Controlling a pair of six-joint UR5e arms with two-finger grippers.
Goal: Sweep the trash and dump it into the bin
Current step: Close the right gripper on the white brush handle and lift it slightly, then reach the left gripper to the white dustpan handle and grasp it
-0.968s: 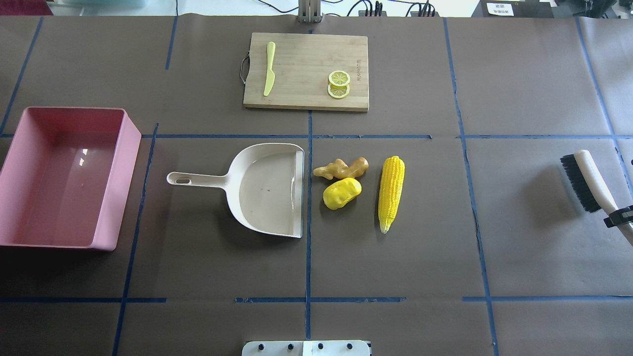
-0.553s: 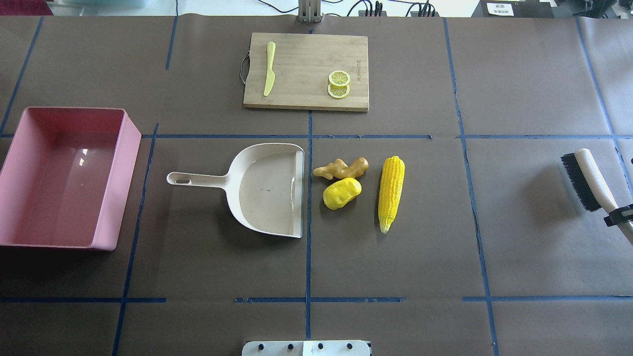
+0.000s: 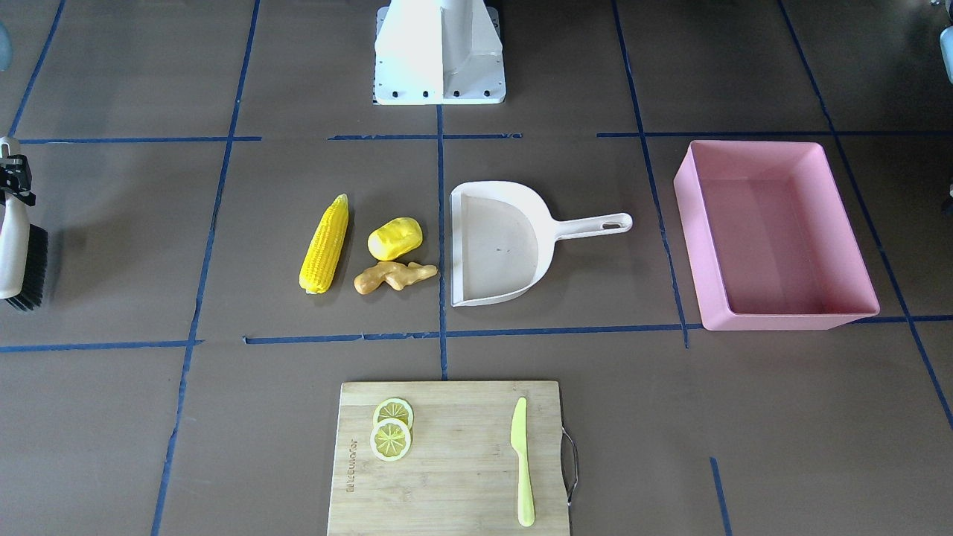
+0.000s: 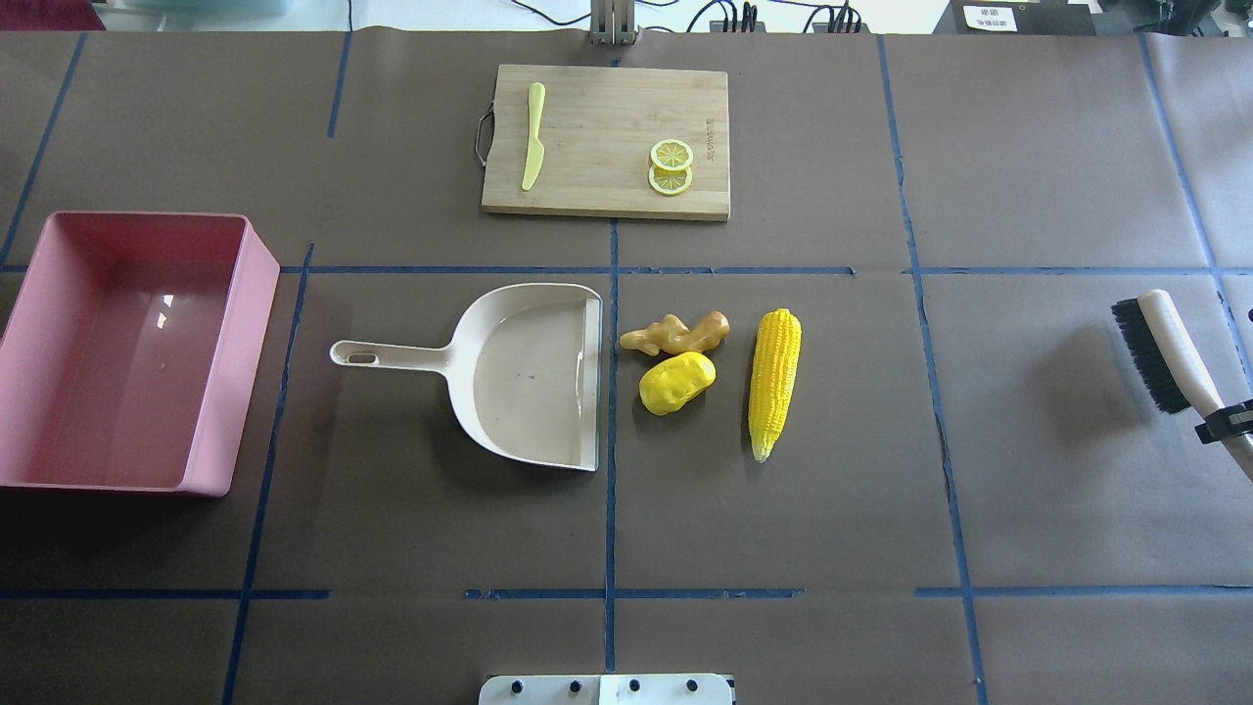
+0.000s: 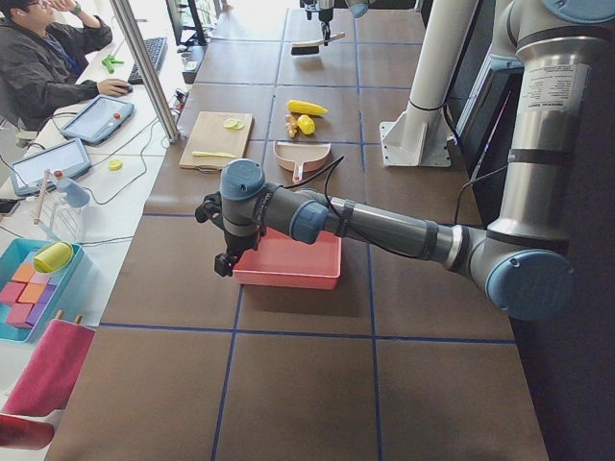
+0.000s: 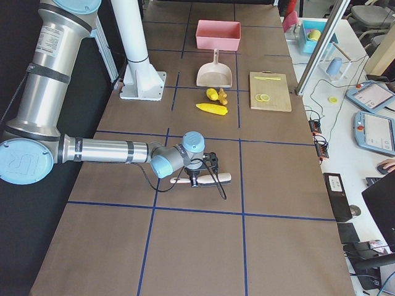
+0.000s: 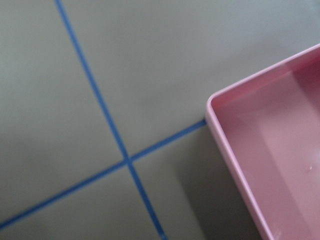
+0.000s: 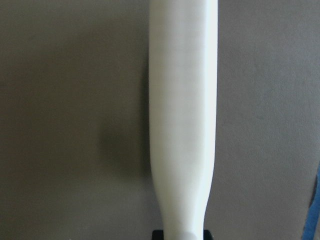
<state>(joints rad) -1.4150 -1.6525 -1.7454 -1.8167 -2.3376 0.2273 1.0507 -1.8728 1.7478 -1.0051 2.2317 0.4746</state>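
The trash lies mid-table: a corn cob [image 4: 774,382], a yellow lump [image 4: 675,382] and a ginger root [image 4: 675,335], just right of the cream dustpan [image 4: 533,377]'s open mouth. The pink bin [image 4: 240,362] stands empty at the far left. At the far right edge my right gripper [image 4: 1226,423] is shut on the white handle of a black-bristled brush [image 4: 1165,343], well away from the trash. My left gripper [image 5: 224,261] shows only in the exterior left view, hanging by the bin's outer end; I cannot tell if it is open or shut.
A wooden cutting board [image 4: 605,142] at the far side carries a pale green knife [image 4: 533,135] and lemon slices [image 4: 672,166]. The robot base plate [image 4: 607,689] sits at the near edge. A person [image 5: 48,58] sits at a side desk.
The brush in my right gripper has shifted slightly toward the table's far side. Trash, dustpan and bin have not moved.
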